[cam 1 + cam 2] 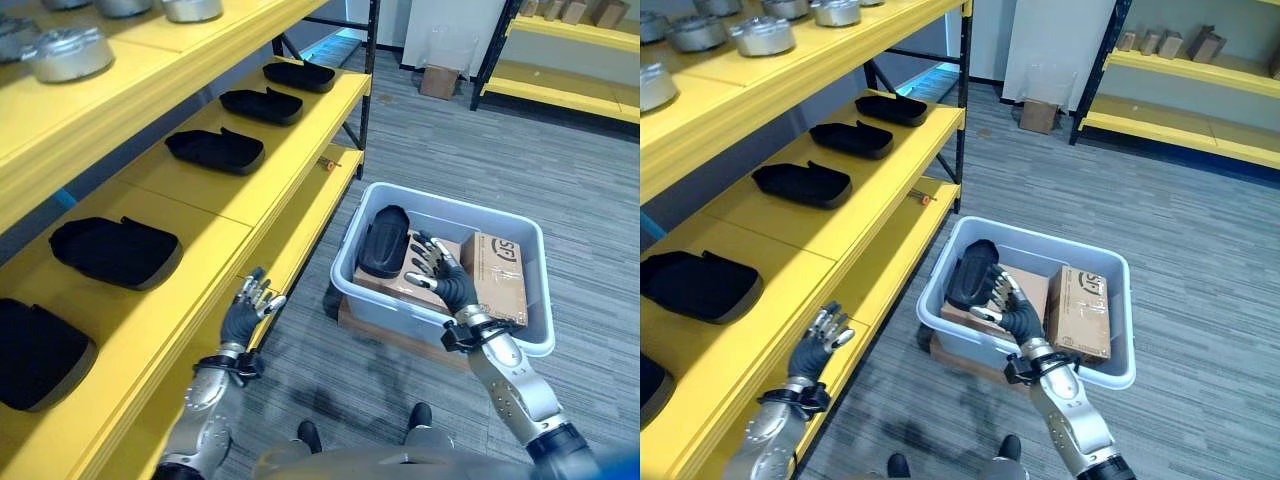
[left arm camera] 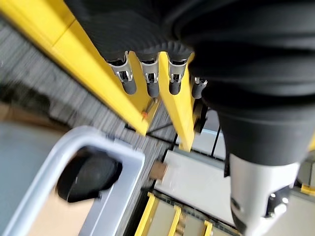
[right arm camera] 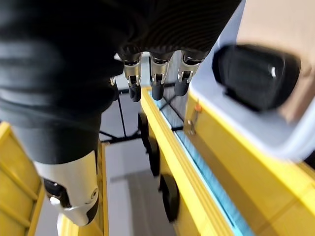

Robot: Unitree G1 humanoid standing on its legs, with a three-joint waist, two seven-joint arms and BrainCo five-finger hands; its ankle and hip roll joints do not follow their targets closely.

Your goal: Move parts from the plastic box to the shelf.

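A pale plastic box (image 1: 540, 262) is seen on the grey floor (image 1: 560, 170) just beside the yellow shelf (image 1: 215, 190). One black part (image 1: 384, 240) is left inside it, leaned against the box's wall on top of one of two cardboard cartons (image 1: 498, 277). The right hand (image 1: 447, 277) is held over the box just beside that part, fingers spread and relaxed, with nothing gripped. The left hand (image 1: 243, 312) is held at the front edge of the shelf, fingers straight and loose, also with nothing in it. Five more black parts (image 1: 216, 149) are laid in a row along the middle shelf board, well apart from one another. Round metal parts (image 1: 68, 52) are set on the board above.
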